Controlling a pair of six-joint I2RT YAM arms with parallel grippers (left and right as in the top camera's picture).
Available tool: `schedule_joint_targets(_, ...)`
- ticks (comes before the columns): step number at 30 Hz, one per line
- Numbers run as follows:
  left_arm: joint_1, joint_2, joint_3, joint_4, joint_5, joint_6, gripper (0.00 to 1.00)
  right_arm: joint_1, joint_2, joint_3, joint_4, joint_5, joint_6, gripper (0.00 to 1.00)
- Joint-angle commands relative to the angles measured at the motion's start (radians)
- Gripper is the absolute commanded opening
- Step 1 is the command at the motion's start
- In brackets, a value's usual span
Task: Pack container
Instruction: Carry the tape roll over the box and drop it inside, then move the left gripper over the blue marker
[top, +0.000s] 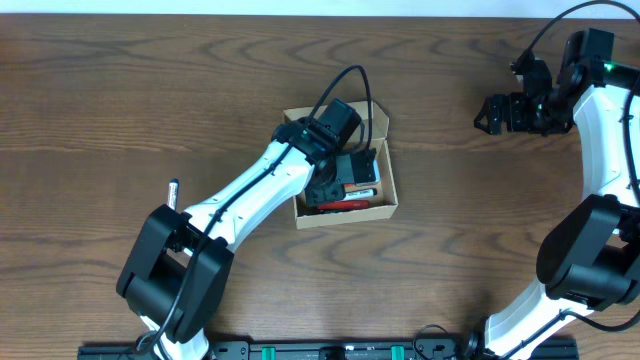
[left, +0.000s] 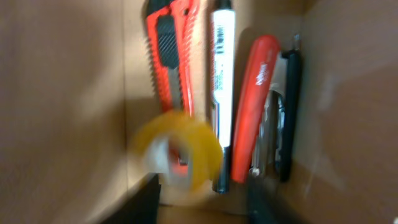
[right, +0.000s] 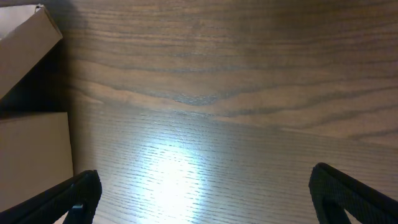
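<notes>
One tape roll (left: 177, 155) inside one container (left: 62, 93)

We look down into the box (left: 62, 93), its tan walls rising at left and right. Four items lie side by side on the floor, from left to right: an orange-red knife (left: 171, 50), a white marker (left: 222, 74) with a barcode, a red tool (left: 255, 99) and a black pen (left: 291, 106). A blurred yellow tape roll (left: 177, 155) sits nearest the left gripper (left: 205, 208), whose dark jaws stand apart at the lower edge.
</notes>
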Motion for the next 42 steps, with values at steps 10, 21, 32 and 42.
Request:
schedule_joint_targets(10,0.011,-0.005,0.040,-0.050,-0.070,-0.154,0.54,0.003,-0.024,-0.005,-0.002,0.000,0.011,0.99)
schedule_joint_targets(21,0.100,-0.179,0.263,-0.264,-0.087,-0.355,0.95,0.003,-0.024,-0.005,-0.002,-0.001,0.011,0.99)
schedule_joint_targets(32,0.477,-0.293,0.349,-0.525,-0.228,-0.627,0.98,0.004,-0.024,-0.005,-0.001,-0.006,0.011,0.99)
schedule_joint_targets(42,0.747,-0.344,-0.001,-0.404,-0.131,-0.666,0.94,0.004,-0.024,-0.005,0.000,-0.024,0.011,0.99)
